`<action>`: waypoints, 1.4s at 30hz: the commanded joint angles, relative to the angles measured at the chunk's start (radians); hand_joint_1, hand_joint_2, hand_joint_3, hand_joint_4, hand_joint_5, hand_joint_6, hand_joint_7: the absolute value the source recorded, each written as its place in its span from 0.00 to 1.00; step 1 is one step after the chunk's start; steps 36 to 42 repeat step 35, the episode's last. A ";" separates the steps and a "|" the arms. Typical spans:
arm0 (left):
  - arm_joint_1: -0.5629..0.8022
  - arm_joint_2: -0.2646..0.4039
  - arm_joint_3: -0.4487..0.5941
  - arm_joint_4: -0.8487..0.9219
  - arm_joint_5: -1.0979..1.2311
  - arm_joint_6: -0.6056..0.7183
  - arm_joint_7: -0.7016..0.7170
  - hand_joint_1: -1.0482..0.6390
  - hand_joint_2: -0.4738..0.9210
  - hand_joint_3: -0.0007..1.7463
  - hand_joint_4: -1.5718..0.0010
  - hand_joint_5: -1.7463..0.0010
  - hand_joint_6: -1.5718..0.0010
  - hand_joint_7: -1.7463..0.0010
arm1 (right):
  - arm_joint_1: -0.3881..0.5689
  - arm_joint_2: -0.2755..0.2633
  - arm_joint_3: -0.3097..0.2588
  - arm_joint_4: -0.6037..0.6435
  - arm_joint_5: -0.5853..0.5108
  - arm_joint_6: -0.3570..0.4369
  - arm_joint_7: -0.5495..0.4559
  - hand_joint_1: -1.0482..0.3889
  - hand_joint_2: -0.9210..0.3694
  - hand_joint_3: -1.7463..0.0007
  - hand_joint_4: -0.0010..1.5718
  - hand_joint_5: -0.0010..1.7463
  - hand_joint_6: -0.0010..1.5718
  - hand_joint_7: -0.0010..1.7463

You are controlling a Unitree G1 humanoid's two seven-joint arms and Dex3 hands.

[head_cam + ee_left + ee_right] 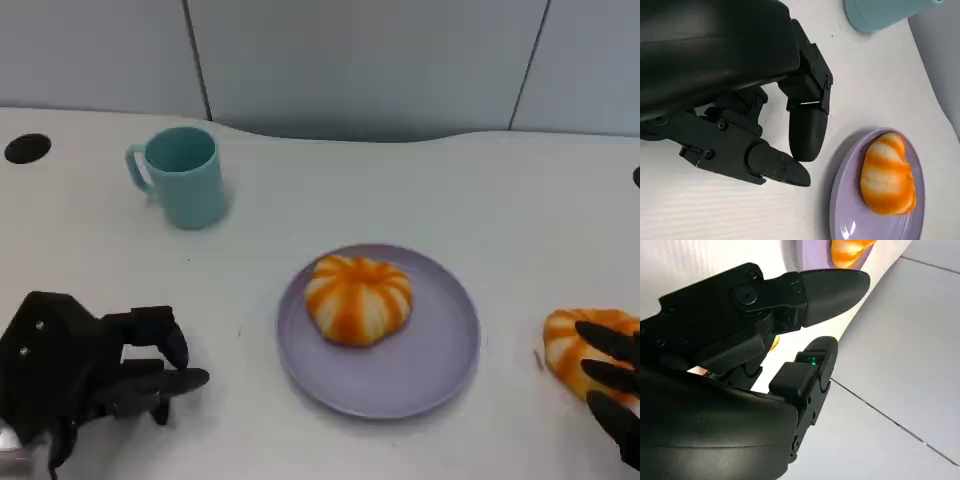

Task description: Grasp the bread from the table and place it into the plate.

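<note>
A purple plate (440,350) lies mid-table with one orange-and-white striped bread (358,298) on it; the left wrist view shows this plate (840,200) and bread (887,175) too. A second striped bread (565,345) sits on the table at the far right edge. My right hand (612,385) reaches over it from the right, with black fingers lying across its top. In the right wrist view a sliver of that bread (774,342) shows between the fingers (830,287); how firm the grip is cannot be told. My left hand (95,375) rests at the lower left holding nothing, fingers closed.
A teal mug (185,175) stands at the back left, and the left wrist view catches the mug (885,12) too. A dark round hole (27,148) is in the tabletop at the far left. Grey wall panels run behind the table's curved back edge.
</note>
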 commanded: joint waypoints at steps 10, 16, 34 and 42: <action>-0.008 0.013 0.000 0.002 0.007 0.026 0.000 0.41 0.94 0.02 0.47 0.00 0.57 0.00 | 0.005 -0.008 -0.013 -0.022 0.009 0.017 0.006 0.44 0.00 0.80 0.60 0.01 0.53 0.00; -0.010 0.010 0.006 -0.007 -0.008 0.046 -0.006 0.41 0.93 0.02 0.46 0.00 0.56 0.00 | 0.009 -0.002 -0.015 -0.030 0.013 0.034 0.005 0.44 0.00 0.81 0.60 0.01 0.53 0.00; -0.023 0.017 0.013 0.044 -0.018 0.000 -0.021 0.40 0.93 0.02 0.47 0.00 0.56 0.00 | 0.016 0.010 -0.007 -0.051 0.017 0.048 0.010 0.45 0.00 0.80 0.59 0.01 0.52 0.00; -0.025 0.015 0.018 0.047 -0.026 0.006 -0.024 0.41 0.93 0.02 0.46 0.00 0.56 0.00 | 0.017 0.010 -0.006 -0.054 0.016 0.051 0.009 0.45 0.00 0.81 0.59 0.01 0.52 0.00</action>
